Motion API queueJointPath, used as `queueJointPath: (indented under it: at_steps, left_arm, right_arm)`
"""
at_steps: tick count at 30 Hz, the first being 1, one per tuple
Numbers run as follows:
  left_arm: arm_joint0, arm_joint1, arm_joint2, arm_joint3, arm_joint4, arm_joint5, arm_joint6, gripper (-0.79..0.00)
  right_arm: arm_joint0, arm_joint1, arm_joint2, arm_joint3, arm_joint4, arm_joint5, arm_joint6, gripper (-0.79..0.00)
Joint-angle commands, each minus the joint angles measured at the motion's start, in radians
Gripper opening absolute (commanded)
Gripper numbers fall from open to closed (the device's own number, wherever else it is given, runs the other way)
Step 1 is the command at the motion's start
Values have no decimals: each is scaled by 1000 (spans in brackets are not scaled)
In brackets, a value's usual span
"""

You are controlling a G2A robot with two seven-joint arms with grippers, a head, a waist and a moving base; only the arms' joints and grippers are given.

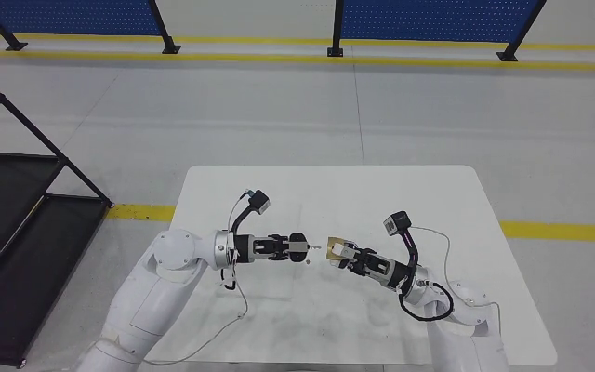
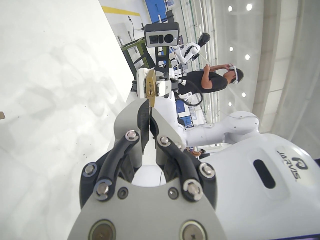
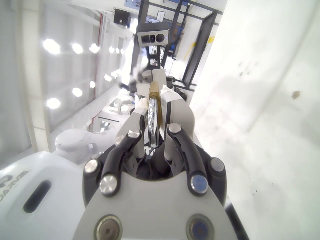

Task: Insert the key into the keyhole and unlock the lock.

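Lock (image 2: 150, 88): one (in right gripper (image 3: 153, 106)); key (image 1: 317, 247): one.

Over the bench (image 1: 418, 195), the left gripper (image 1: 305, 246) holds the key (image 1: 317, 247) just left of the padlock (image 1: 335, 247), which sits in the right gripper (image 1: 344, 252).

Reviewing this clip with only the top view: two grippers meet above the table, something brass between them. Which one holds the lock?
Observer: The right gripper; its wrist view shows it clamped on the brass lock, silver shackle pointing back toward the wrist.
Operator: Does the keyhole face the key?
Observer: Yes. The left wrist view shows the keyhole on the lock's end face, turned toward the left gripper.
Operator: Is the key in yet?
Observer: Not yet. That view shows the key edge-on between shut pads, in line with the keyhole.
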Motion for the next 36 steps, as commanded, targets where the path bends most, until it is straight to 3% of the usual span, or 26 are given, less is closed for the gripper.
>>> queueJointPath:
  at_steps: [1, 36]
  left_arm:
    - [-4, 0, 5, 4, -1, -1, 1, -785]
    - [-55, 4, 69, 26, -18, 11, 23, -785]
  right_arm:
    - [0, 0, 0, 0, 0, 0, 0, -785]
    - [0, 0, 0, 0, 0, 0, 0, -785]
